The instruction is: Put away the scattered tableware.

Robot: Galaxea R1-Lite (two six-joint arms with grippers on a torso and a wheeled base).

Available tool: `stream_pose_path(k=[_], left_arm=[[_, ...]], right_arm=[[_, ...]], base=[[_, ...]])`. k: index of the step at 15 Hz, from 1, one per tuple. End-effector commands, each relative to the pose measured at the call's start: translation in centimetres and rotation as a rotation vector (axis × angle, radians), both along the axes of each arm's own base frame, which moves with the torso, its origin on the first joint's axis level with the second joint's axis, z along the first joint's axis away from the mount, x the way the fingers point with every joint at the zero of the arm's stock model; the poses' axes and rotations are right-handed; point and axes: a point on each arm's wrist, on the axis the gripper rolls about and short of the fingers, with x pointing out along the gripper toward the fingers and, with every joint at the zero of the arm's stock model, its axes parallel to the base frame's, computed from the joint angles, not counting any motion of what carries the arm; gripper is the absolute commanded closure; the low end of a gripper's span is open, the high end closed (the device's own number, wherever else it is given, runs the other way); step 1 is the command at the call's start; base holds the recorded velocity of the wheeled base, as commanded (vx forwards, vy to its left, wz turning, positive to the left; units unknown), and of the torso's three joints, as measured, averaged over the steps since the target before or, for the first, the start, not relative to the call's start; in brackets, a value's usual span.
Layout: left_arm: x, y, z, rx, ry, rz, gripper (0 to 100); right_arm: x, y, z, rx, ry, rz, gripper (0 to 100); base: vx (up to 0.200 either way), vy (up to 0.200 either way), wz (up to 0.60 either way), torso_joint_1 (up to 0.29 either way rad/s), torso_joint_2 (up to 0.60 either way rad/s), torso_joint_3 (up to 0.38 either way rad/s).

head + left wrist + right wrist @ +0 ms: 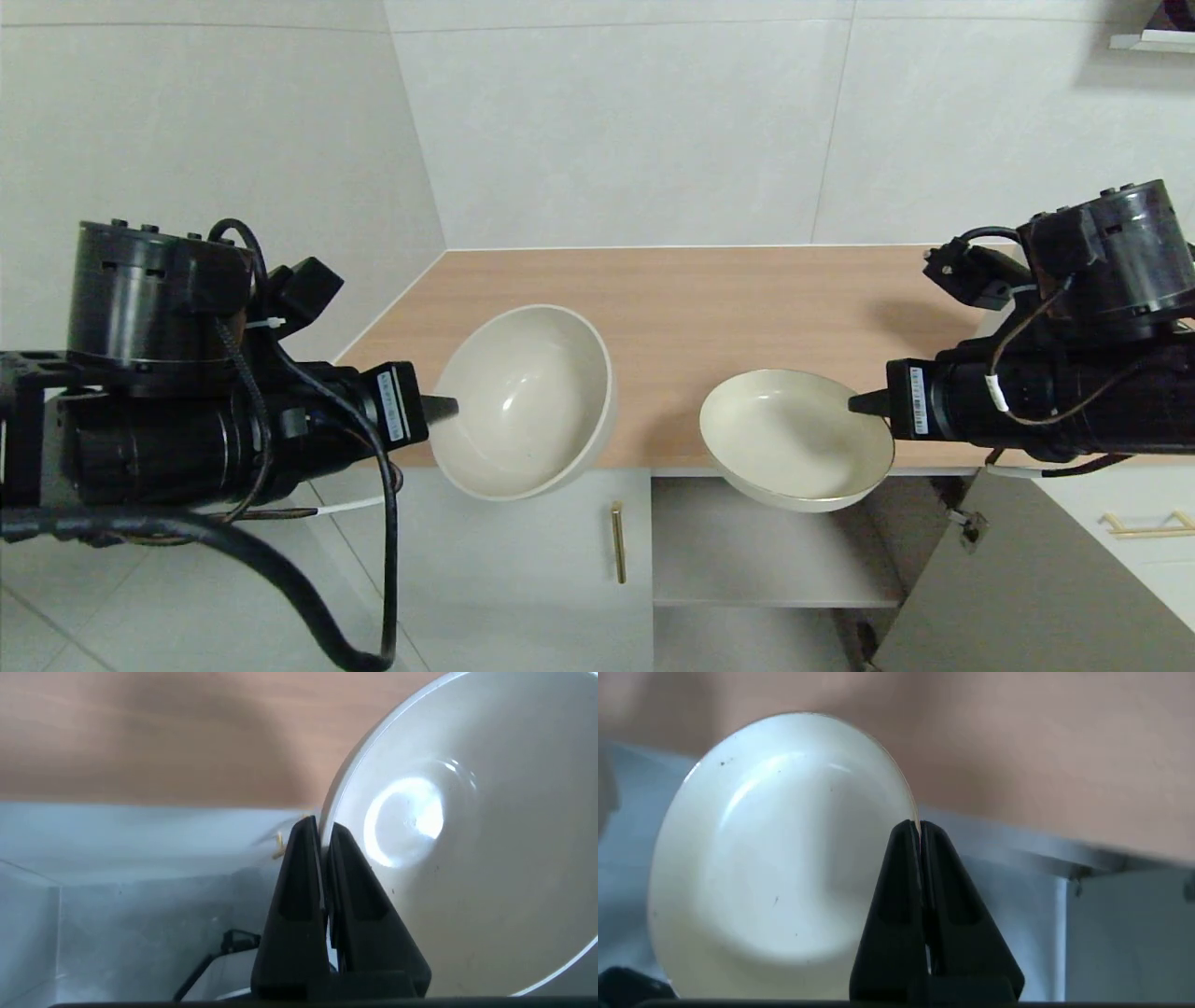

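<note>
— What has the left gripper (448, 408) got?

— The deep bowl (527, 401). Its fingers (304, 887) are drawn almost together, pinching only the bowl's thin rim, one finger inside the wall and one outside.

— How does the bowl sit?

— Tilted, with its hollow turned up and towards the robot's left, hanging from that pinch. In the head view it lies across the front edge of the desk (709, 289), part over the wood and part over the cupboard front below.

— And the right gripper (859, 403)?

— The same sort of grip on the shallow dish (794, 439). Its fingers (896, 896) are closed tight on the gold-edged rim, on the side nearest that arm. The dish is tilted too, hollow upward, and it also straddles the desk's front edge.

— How much room is there between them?

— The two are well apart, with a stretch of wood and the desk edge showing between them. Behind them the desk runs back to the tiled wall (635, 121), which also closes it in at the corner on the robot's left.

— And below?

— Under the shallow dish is an open cupboard bay (686, 532) with a shelf (775, 579) inside. Its door (1008, 579) stands swung out to the right. Under the deep bowl is a closed door (523, 579) with a slim gold handle (617, 541) just beside the bay.
</note>
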Motion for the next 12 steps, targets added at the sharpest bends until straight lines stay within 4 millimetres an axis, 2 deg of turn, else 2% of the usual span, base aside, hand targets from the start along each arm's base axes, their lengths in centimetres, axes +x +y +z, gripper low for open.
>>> stream_pose_path(k=[1, 4, 7, 12], left_arm=[[-0.7, 0.2, 0.1, -0.003, -0.007, -0.005, 100], [-0.5, -0.4, -0.4, 0.004, 0.013, -0.025, 100], [-0.4, -0.6, -0.7, 0.010, 0.024, -0.028, 100], [-0.3, -0.7, -0.8, 0.011, 0.027, -0.029, 100]], right_arm=[[-1.1, -0.7, 0.2, 0.004, -0.008, 0.000, 100], [-1.7, -1.0, -0.7, -0.013, 0.011, -0.001, 100], [-1.6, -1.0, -0.8, -0.017, 0.014, -0.001, 100], [-1.2, -0.9, -1.4, -0.032, 0.035, -0.007, 100]], base=[[0.000, 0.000, 0.00, 0.000, 0.00, 0.000], [0.000, 0.000, 0.00, 0.000, 0.00, 0.000], [-0.200, 0.000, 0.00, 0.003, 0.00, -0.005], [0.000, 0.000, 0.00, 0.000, 0.00, 0.000]])
